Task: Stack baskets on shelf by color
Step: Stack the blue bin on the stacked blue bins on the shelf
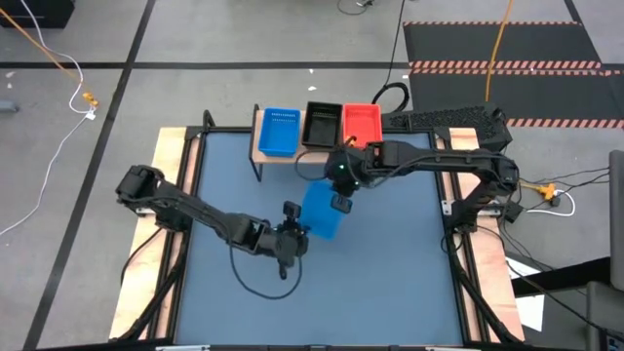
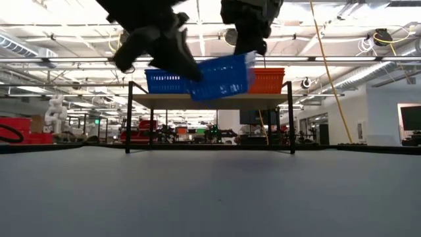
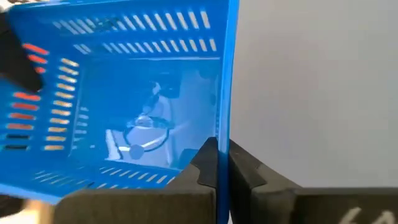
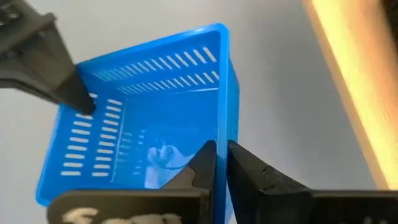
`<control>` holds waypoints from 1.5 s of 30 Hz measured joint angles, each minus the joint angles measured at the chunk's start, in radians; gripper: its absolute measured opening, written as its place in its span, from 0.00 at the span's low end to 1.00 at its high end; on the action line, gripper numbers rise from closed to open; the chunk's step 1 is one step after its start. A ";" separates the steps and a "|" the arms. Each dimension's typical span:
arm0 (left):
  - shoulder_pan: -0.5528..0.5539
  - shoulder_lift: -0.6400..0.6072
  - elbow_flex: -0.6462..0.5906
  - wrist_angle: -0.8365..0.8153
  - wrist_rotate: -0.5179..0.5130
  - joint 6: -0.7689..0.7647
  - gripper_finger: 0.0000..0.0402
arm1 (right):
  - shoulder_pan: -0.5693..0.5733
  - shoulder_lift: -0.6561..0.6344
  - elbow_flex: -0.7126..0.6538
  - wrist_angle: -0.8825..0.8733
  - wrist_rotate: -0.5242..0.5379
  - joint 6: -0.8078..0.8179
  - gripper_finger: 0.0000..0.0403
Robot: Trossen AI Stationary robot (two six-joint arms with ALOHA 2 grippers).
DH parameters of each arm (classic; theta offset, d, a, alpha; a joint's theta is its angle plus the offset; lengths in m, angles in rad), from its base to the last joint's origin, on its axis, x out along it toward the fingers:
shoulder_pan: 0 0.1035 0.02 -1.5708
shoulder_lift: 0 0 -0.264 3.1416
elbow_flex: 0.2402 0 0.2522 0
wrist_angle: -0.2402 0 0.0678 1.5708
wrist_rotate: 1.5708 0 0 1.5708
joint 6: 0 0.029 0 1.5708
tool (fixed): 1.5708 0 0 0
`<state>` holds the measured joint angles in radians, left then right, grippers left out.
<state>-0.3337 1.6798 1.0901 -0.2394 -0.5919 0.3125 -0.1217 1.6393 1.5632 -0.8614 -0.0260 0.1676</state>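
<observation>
High view: a blue basket (image 1: 323, 213) is held in the air above the middle of the tabletop (image 1: 390, 283), pinched by both grippers at once. The left gripper (image 1: 295, 230) is clenched on one wall and the right gripper (image 1: 340, 202) on the opposite wall, apparently so that it can be passed between arms. On the shelf (image 1: 257, 144) at the far edge, blue, black and red baskets are set side by side.

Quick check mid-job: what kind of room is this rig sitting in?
Probably a large robotics lab or industrial workspace. The low view shows a high open ceiling with exposed beams and strip lights, a white robot arm standing in the background, and the high view shows cables running over a bare concrete floor.
</observation>
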 joint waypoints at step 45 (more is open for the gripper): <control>0.668 -0.431 0.112 -0.470 0.284 0.356 0.01 | 0.049 -0.561 -0.960 1.592 0.076 -0.113 0.32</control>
<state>0.3346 1.2488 1.2018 -0.7097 -0.3077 0.6688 -0.0730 1.0786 0.6032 0.7310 0.0503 0.0544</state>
